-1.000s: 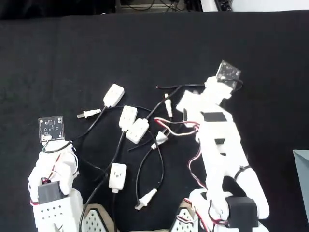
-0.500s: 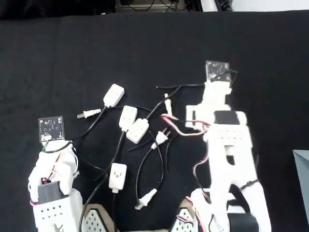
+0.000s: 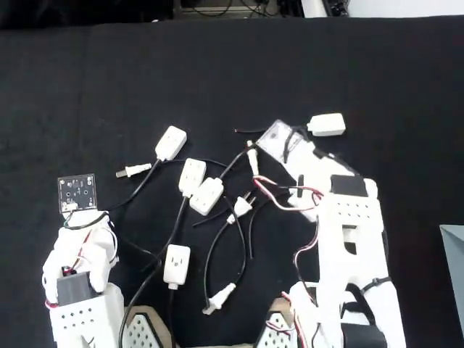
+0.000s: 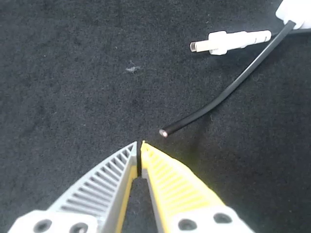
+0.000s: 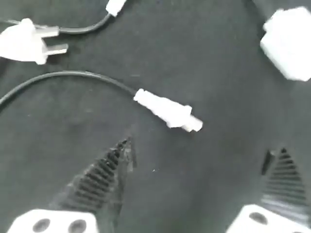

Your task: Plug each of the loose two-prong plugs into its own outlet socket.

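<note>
Swinging across in the last second, the right arm (image 3: pixel 348 217) has carried its wrist off the lone socket (image 3: pixel 326 125). That socket now lies uncovered on the black cloth (image 3: pixel 406 72), just beside the wrist on the side away from the cord tangle (image 3: pixel 225 225). The right gripper (image 5: pixel 197 151) now hangs over a slim plug (image 5: pixel 167 111) instead. Its jaws are spread wide with nothing between them. I read this as lining up for a pick, and no plug looks seated anywhere yet.

The left arm (image 3: pixel 80 268) has not stirred. It sits well apart from the lone socket, beyond the cord tangle, and the left gripper (image 4: pixel 141 145) is pressed closed on nothing.

The slim plug lies flat near the lone socket, on its cord-tangle side. In the right wrist view its cord end faces away from the lone socket and its metal tip faces roughly toward it. Its long axis runs nearly along the line between the two open fingers. Closing as things stand would likely squeeze it end to end, so I judge the wrist needs a turn first.

A bare cable end (image 4: pixel 163 132) lies well apart from the lone socket.
</note>
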